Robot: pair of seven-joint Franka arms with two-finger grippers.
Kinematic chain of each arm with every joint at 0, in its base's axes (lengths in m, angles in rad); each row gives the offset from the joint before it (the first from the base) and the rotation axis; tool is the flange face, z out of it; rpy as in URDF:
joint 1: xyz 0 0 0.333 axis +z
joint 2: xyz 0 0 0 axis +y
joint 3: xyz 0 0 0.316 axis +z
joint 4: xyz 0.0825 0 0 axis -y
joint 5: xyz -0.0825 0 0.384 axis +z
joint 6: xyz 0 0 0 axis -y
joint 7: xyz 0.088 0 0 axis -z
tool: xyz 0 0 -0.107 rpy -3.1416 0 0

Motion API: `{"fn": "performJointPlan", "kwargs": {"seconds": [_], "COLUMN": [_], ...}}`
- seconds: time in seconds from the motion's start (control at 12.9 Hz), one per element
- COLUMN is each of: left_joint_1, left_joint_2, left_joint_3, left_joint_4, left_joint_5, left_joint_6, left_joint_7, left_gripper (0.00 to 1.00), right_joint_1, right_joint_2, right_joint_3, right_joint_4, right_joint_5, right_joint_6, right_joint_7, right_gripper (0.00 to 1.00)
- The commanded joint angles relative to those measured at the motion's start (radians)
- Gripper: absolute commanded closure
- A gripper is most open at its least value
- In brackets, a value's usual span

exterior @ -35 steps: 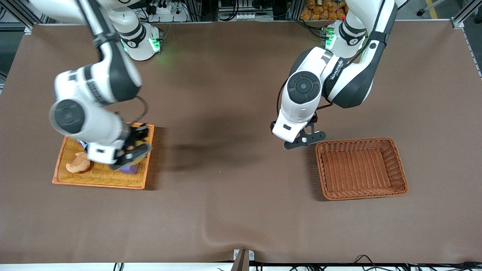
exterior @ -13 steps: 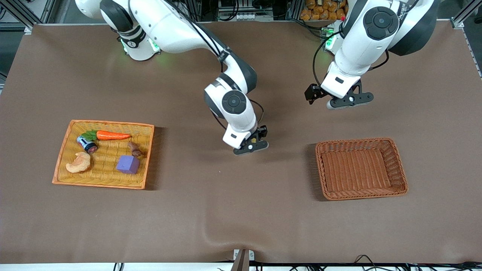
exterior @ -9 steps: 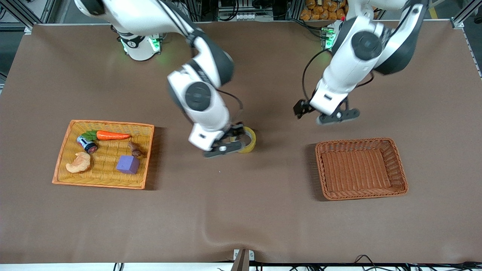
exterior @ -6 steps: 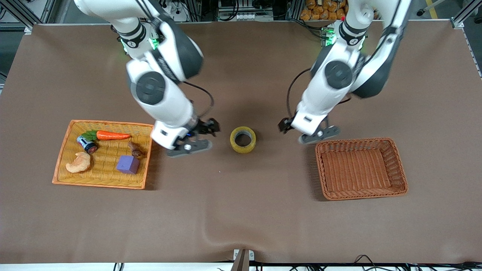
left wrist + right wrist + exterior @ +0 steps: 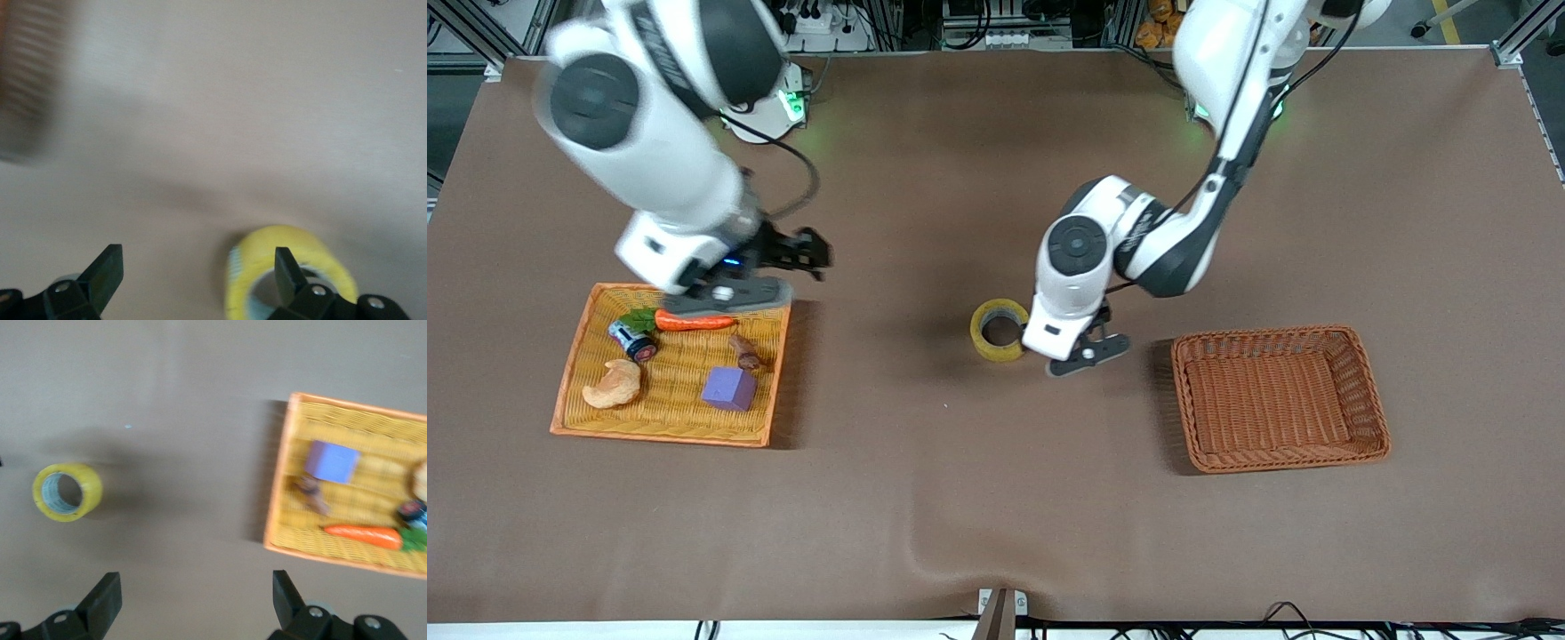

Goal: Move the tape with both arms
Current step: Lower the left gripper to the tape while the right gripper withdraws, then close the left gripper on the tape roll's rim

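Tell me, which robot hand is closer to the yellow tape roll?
The left. The left gripper is open right beside the tape, low over the table. The right gripper is open too, far off over the edge of the orange tray.

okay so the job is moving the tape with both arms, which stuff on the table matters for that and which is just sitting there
Part of the job:
- tape, lying on the table
- left gripper, open, beside the tape
- right gripper, open, over the yellow tray's edge

Just lying about, all in the yellow tray:
- carrot
- purple cube
- croissant

The brown basket holds nothing.
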Motion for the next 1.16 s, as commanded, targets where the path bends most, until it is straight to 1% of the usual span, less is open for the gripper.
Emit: {"fn": "performJointPlan", "kwargs": {"seconds": [0.0,0.16,0.31,0.47,0.62,0.85,0.93,1.09], "left_joint_1": [-0.045,-0.054,-0.073,-0.091,-0.091,-0.097,-0.096,-0.097], "left_joint_2": [0.068,0.089,0.102,0.102,0.102,0.106,0.116,0.128], "left_joint_3": [0.015,0.015,0.012,0.012,0.009,0.005,0.005,0.005], "left_joint_4": [0.09,0.09,0.087,0.083,0.078,0.064,0.064,0.064], "left_joint_5": [0.032,0.032,0.032,0.032,0.032,0.018,0.018,0.018], "left_joint_6": [0.01,0.012,0.012,0.012,0.012,0.001,0.001,0.001], "left_joint_7": [-0.069,-0.069,-0.069,-0.067,-0.067,-0.073,-0.072,-0.073], "left_gripper": [0.0,0.0,0.0,0.0,0.0,0.0,0.0,0.0], "right_joint_1": [-0.102,-0.151,-0.231,-0.285,-0.322,-0.334,-0.33,-0.334], "right_joint_2": [-0.109,-0.125,-0.145,-0.146,-0.134,-0.142,-0.143,-0.157], "right_joint_3": [0.022,0.023,0.023,0.019,0.016,0.01,-0.012,-0.02], "right_joint_4": [-0.063,-0.049,-0.052,-0.037,0.026,0.033,0.033,0.03], "right_joint_5": [-0.001,-0.009,0.0,0.005,0.007,-0.001,0.005,0.003], "right_joint_6": [-0.051,-0.109,-0.125,-0.148,-0.206,-0.237,-0.237,-0.232], "right_joint_7": [-0.072,-0.1,-0.122,-0.228,-0.244,-0.248,-0.248,-0.251], "right_gripper": [0.0,0.0,0.0,0.0,0.0,0.0,0.0,0.0]}}
